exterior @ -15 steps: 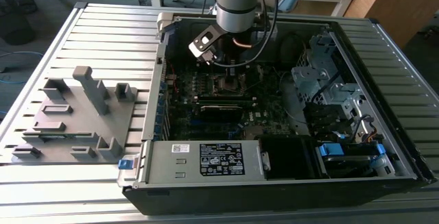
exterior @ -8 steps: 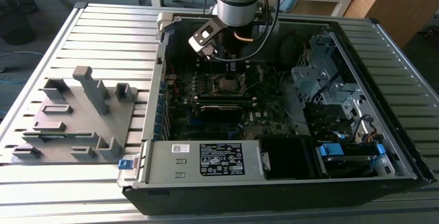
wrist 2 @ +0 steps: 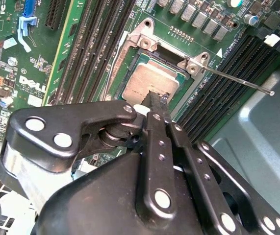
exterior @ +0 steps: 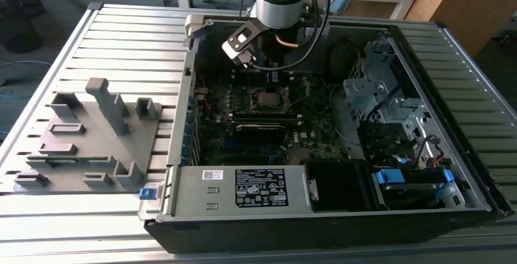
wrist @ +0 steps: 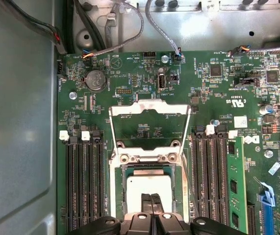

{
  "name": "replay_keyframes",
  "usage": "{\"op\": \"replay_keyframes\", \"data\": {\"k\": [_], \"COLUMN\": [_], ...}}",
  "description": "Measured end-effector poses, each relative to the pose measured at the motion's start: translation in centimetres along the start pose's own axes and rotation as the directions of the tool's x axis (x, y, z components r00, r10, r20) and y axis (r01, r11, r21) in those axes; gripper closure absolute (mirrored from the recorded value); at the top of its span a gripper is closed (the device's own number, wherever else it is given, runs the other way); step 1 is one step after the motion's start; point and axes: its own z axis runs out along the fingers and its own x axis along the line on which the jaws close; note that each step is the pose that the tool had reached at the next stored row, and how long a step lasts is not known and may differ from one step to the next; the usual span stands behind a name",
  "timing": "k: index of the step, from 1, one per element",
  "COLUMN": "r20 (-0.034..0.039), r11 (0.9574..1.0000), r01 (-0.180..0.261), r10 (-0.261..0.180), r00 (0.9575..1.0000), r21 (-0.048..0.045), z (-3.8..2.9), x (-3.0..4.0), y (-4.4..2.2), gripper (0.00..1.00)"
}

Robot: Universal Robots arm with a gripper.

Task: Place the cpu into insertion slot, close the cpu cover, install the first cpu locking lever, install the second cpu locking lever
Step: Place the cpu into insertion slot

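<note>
Pincer: my pincer point(wrist: 151, 201) has its two slim fingers pressed together with no gap that I can see, and nothing between them. In both wrist views the tips sit on or just above the chip's top face; I cannot tell which.
Cpu: the cpu point(wrist: 137, 188) lies flat directly under my tips, seated in the insertion slot point(wrist: 177, 193) with its dull silver top up. It looks square to the rim.
Cover: the cpu cover point(wrist: 149, 107) stands swung open just beyond my tips, on the far side of the slot, its cut-out showing the motherboard point(wrist: 218, 98) behind it. It is not yet closed.
Lever: one thin locking lever point(wrist 2: 238, 82) juts out free to one side of my fingers, clear of them.
Handling, as I judge it: the chip is light, stiff and smooth on top, so it would slip easily under a sideways push. The contacts beneath it are the fragile part (a tilt or a drag could bend them).
Hold, as I judge it: opposite bare edges of the chip, kept level, with only light pressure on the middle of the metal top.
</note>
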Motion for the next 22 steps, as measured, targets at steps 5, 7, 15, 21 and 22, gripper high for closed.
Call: {"op": "replay_keyframes", "data": {"k": [5, 7, 15, 21, 22], "r20": [0.0, 0.0001, -0.0001, 0.0005, 0.0006], "r11": [1.0, 1.0, 1.0, 0.9999, 0.9999], "r01": [0.0, 0.0, 0.0, 0.0, 0.0], "r10": [0.0, 0.0, 0.0, 0.0, 0.0], "r00": [1.0, 1.0, 1.0, 1.0, 1.0], "r21": [0.0, 0.0001, 0.0, 0.0105, 0.0113], "z": [-0.12, -0.2, -0.33, -0.33, -0.33], "x": [0.0, 0.0, 0.0, 0.0, 0.0], "y": [0.01, 0.01, 0.02, 0.02, 0.01], "gripper": [0.9, 0.9, 0.9, 0.9, 0.9]}}
